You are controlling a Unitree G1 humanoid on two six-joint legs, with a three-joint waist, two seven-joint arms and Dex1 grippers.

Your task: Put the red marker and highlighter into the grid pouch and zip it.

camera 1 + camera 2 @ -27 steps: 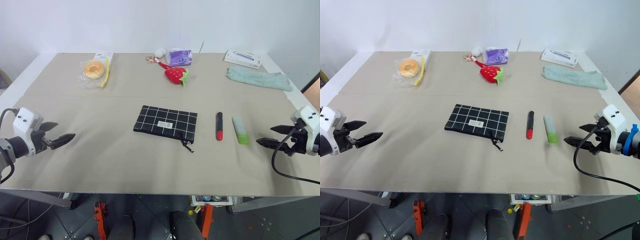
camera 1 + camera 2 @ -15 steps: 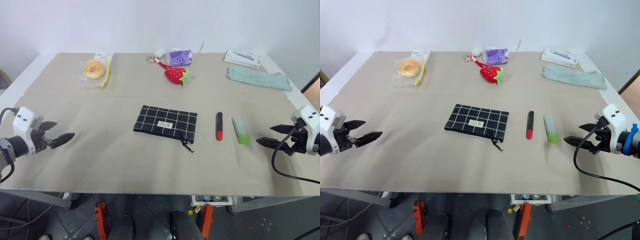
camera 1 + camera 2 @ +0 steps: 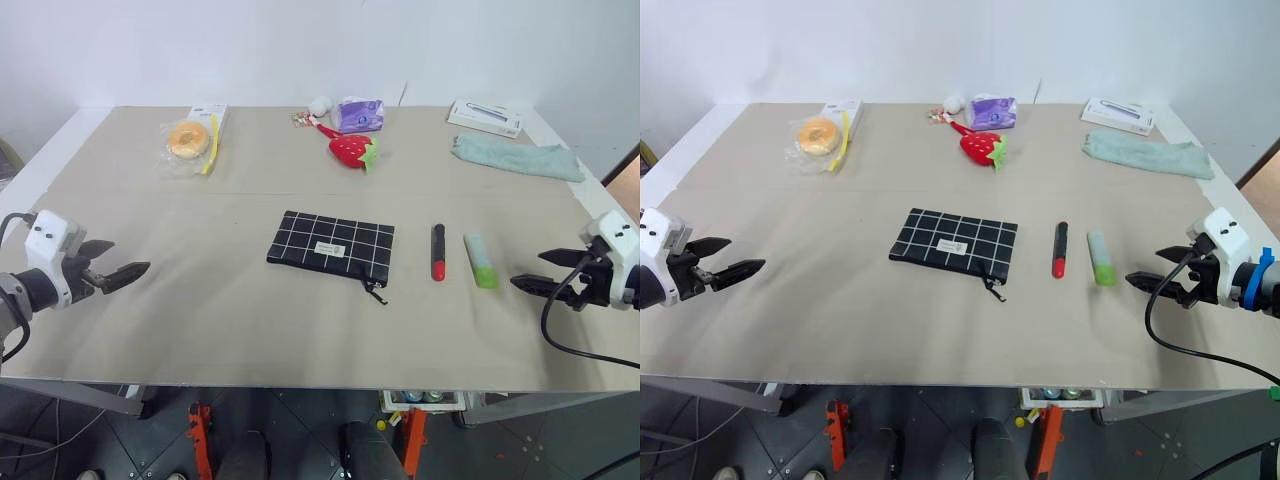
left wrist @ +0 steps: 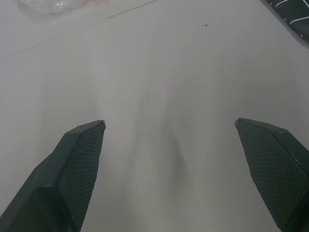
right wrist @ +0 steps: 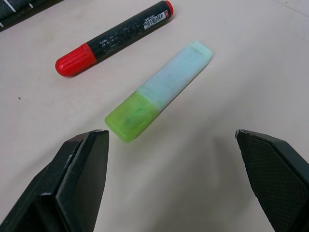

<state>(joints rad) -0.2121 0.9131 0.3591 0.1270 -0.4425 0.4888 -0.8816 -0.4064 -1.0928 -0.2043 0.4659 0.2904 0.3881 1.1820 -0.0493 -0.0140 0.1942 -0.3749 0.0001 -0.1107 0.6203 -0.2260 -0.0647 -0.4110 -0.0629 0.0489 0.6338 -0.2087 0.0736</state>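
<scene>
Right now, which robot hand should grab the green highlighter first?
The right hand. It is open and sits just beside the highlighter, pointing toward it. The left hand is far off, past the grid pouch.

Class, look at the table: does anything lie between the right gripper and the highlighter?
Nothing visible does. The right gripper, open, faces the highlighter across bare table; the marker lies beyond it.

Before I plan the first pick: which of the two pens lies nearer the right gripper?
The highlighter, the chunky pale one with the green end. It lies between the red marker and the right gripper.
</scene>
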